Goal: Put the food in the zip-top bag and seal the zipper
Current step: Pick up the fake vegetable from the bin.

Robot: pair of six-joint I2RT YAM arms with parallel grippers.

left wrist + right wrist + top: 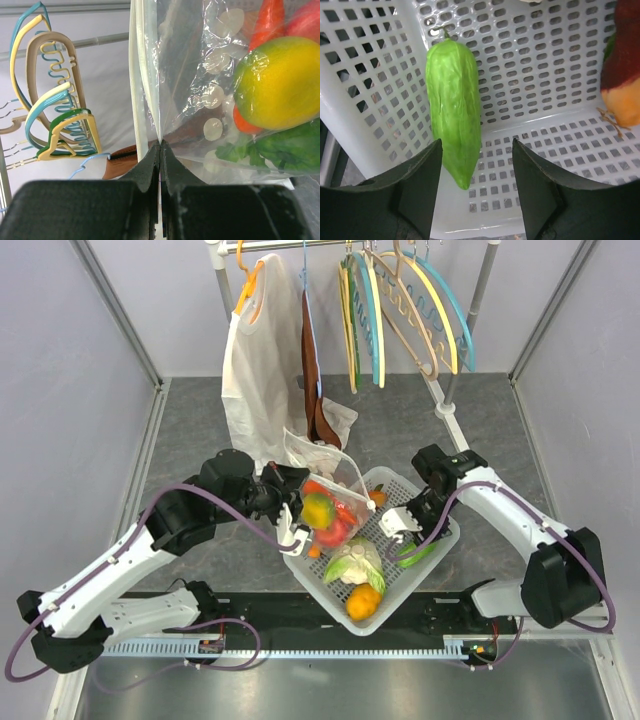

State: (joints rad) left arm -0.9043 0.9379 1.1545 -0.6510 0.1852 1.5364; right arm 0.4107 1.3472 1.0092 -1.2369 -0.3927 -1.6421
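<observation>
The left pincer [160,146] pinches the edge of the zip-top bag [312,453], mid-frame, with food [322,512] inside. The right pincer [476,150] is partly open over the green cucumber [452,100] in the basket [545,75].

Over the basket [405,590], the zip-top bag [330,465] masks the basket's far left corner. Its wrinkled plastic blurs its own load, and the red pieces behind the yellow-green mango [318,510] cannot be named. The zipper shows as a pale line from above. At the basket's right side, the right tool [400,523] covers part of a green piece [418,552], possibly a cucumber. In the right wrist view, a red-and-orange piece [622,65] on the basket floor is cut off at the edge.
</observation>
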